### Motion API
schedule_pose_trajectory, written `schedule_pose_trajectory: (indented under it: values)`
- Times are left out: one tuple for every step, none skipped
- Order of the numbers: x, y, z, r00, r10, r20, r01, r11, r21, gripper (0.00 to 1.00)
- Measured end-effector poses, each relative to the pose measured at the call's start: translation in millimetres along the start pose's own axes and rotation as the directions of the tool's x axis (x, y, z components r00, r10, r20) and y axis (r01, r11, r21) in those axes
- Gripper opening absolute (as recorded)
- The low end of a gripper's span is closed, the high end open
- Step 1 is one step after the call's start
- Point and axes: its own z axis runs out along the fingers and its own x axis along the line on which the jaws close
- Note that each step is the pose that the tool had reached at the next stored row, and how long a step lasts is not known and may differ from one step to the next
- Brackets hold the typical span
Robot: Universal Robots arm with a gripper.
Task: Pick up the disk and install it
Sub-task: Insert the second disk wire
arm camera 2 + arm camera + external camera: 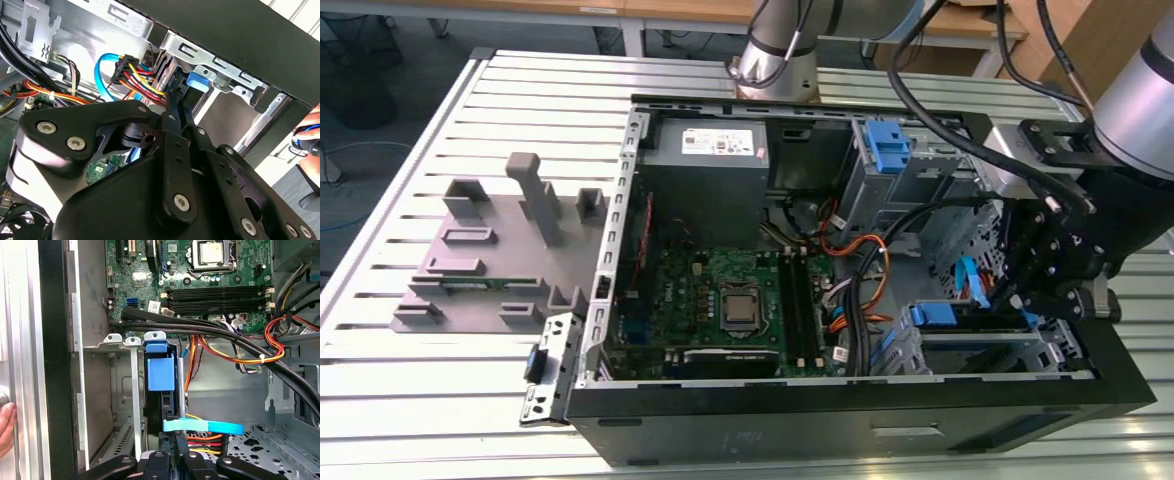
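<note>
End effector (pixel 1042 292) at the drive bay (pixel 122 385) — fingers closed.
Disk (pixel 161 367) stands edgewise in the bay — blue caddy tab up.

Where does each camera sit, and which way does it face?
Exterior view: off the arm, above, looking down into the open computer case; arm and gripper show.
First wrist view: on the arm, facing the drive bay and disk.
Second wrist view: behind the gripper's black linkage.
Shared: the disk's blue tab.
</note>
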Motion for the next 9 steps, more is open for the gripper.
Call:
schedule_pose_trajectory:
  values:
    - [0.0, 0.0, 0.4, 1.0000, 0.000, 0.0009, 0.000, 1.0000, -0.0001, 0.17]
    - [0.0, 0.0, 0.4, 1.0000, 0.000, 0.0009, 0.000, 1.0000, -0.0001, 0.17]
    - [0.0, 0.0, 0.4, 1.0000, 0.000, 0.0007, 0.000, 1.0000, 0.0000, 0.24]
    - [0.0, 0.0, 0.3, 1.0000, 0.000, 0.0004, 0.000, 1.0000, 0.0000, 0.24]
    - [0.0, 0.0, 0.1, 1.0000, 0.000, 0.0001, 0.000, 1.0000, 0.0000, 0.24]
    - [0.0, 0.0, 0.1, 1.0000, 0.000, 0.0000, 0.000, 1.0000, 0.0000, 0.24]
    - [0.0, 0.0, 0.1, 1.0000, 0.000, 0.0000, 0.000, 1.0000, 0.0001, 0.24]
    - [0.1, 0.0, -0.4, 1.0000, 0.000, -0.0002, 0.000, 1.0000, 0.0001, 0.24]
    - [0.1, 0.0, -1.1, 1.0000, 0.000, -0.0002, 0.000, 1.0000, 0.0001, 0.24]
